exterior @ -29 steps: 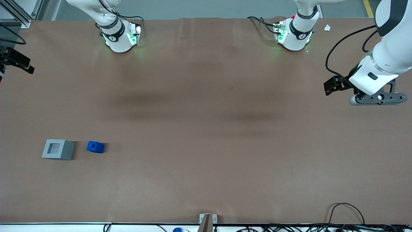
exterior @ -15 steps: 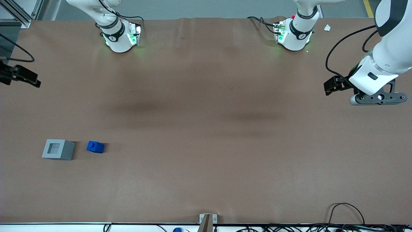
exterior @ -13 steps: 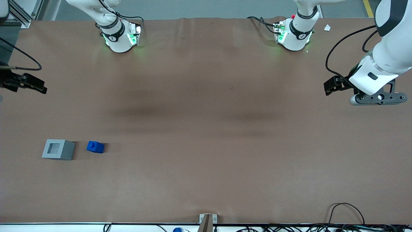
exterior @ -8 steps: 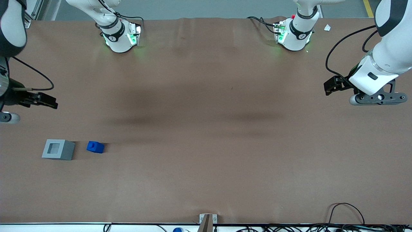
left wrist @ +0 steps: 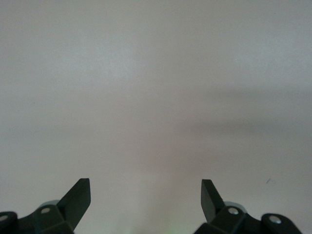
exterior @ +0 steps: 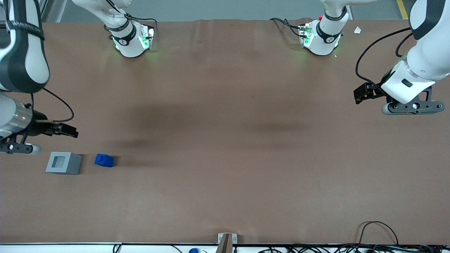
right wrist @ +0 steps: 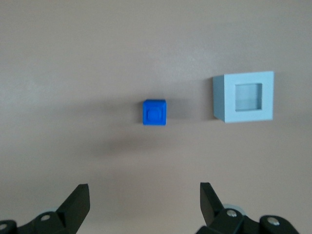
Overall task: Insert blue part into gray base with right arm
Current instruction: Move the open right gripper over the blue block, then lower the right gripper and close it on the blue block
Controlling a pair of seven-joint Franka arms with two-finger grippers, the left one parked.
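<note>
The blue part (exterior: 104, 160) (right wrist: 154, 112) sits on the brown table with its round nub facing up. Beside it, toward the working arm's end of the table, stands the gray base (exterior: 63, 163) (right wrist: 243, 96), its square recess facing up and holding nothing. The right arm (exterior: 21, 52) reaches in over that end of the table. Its gripper (exterior: 17, 148) (right wrist: 145, 187) hangs above the table, a little farther from the front camera than the gray base. The gripper is open, with nothing between its fingers, and touches neither block.
Both arm bases (exterior: 132, 40) (exterior: 320, 37) stand at the table edge farthest from the front camera. Cables (exterior: 378, 232) and a small bracket (exterior: 225, 240) lie along the near edge. A white scrap (exterior: 357, 30) lies by the parked arm's base.
The right arm has swung in from the table's end, moving nearer the front camera and closer to the gray base. Both blocks have stayed put.
</note>
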